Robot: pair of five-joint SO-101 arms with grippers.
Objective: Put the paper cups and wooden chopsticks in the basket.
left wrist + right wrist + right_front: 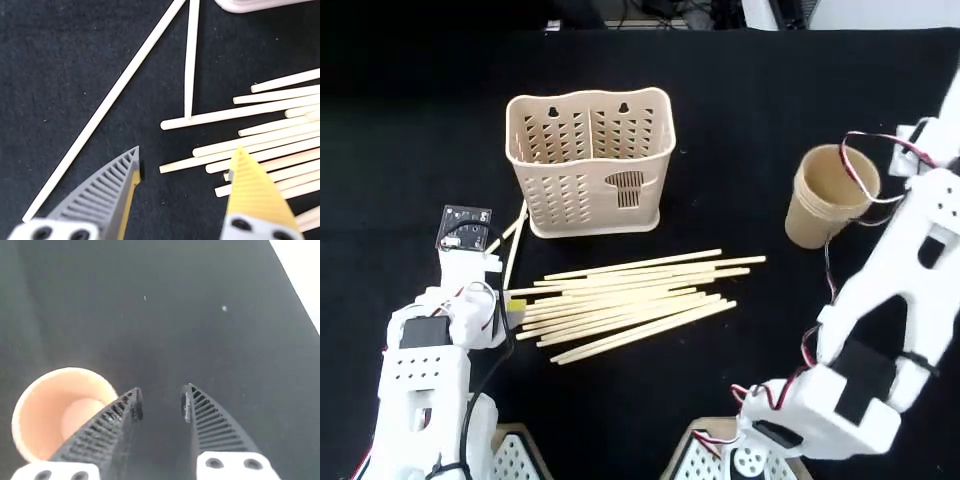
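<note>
A: Status of the basket (588,190)?
B: Nothing visible inside it. The chopsticks (630,300) lie piled on the table (420,150) in front of it; the paper cups (823,200) stand to one side, well apart.
A: Grippers?
B: Left gripper (188,150): fingers spread, empty, over the chopstick ends. Right gripper (161,389): fingers apart, empty, just beside the cups. 0 steps done, by my judgement.
</note>
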